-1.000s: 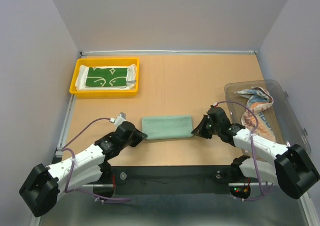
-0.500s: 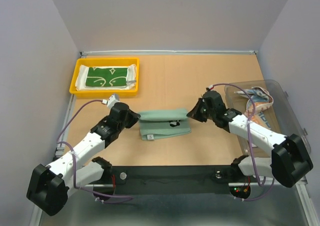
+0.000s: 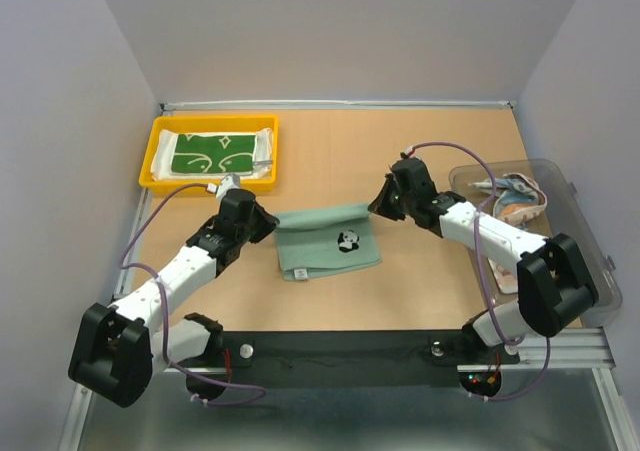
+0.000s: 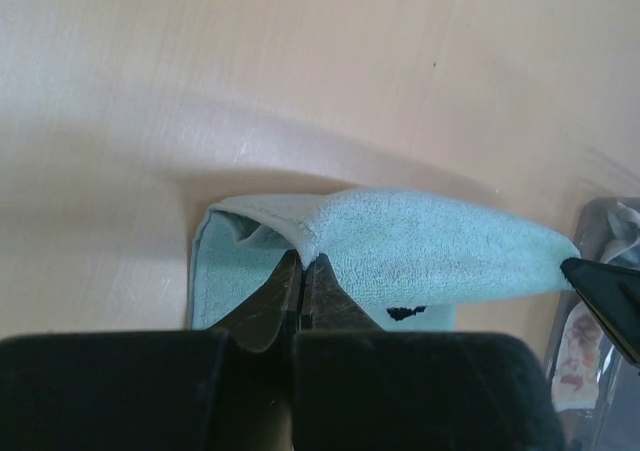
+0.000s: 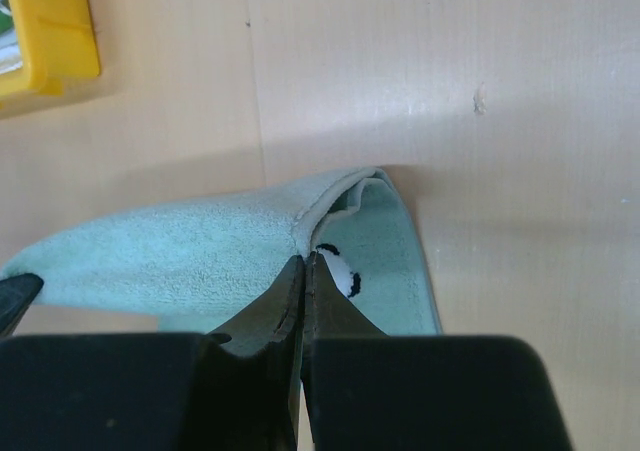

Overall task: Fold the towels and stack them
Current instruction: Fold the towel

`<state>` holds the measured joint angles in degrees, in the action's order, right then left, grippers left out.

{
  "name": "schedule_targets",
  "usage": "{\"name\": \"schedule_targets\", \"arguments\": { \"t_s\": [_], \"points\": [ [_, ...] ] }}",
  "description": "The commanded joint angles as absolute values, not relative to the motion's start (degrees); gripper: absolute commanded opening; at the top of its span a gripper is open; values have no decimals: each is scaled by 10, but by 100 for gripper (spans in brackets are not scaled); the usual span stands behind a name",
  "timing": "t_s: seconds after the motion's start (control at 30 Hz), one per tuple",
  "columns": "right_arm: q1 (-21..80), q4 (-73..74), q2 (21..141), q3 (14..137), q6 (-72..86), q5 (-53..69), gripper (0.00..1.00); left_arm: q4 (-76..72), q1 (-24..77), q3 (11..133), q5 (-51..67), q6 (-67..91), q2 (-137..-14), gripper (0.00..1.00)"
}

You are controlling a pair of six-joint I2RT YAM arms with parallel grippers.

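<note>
Pale teal-green towel, small black-and-white mark on it: lies mid-desk, near part flat, far edge raised off the surface and pinched at its two far corners by left hand and right hand. Dark green towel with white marks: rests folded flat on white towel in yellow tray. Print towel: sits crumpled in clear bin.

on the teal towel, you are seeing a black-and-white panda print; right of the towel, the right arm is covering part of the printed cloth.
</note>
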<state>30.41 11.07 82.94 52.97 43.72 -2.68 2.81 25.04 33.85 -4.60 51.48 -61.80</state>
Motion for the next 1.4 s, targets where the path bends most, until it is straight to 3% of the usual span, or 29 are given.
{"name": "schedule_targets", "arguments": {
  "t_s": [0.0, 0.5, 1.2, 1.27, 1.37],
  "points": [
    [297, 104, 827, 552, 417, -52, 1, 3, 246, 327, -23, 510, -605, 0],
    [296, 102, 742, 415, 439, -11, 1, -24, 251, 137, 93, 588, -446, 0],
    [296, 65, 718, 302, 453, 44, 1, 9, 274, 80, 94, 592, -421, 0],
    [296, 53, 728, 290, 454, 47, 2, 4, 274, 82, 91, 592, -431, 2],
    [297, 37, 739, 279, 452, 52, 10, 3, 277, 89, 85, 590, -451, 13]
  ]
}}
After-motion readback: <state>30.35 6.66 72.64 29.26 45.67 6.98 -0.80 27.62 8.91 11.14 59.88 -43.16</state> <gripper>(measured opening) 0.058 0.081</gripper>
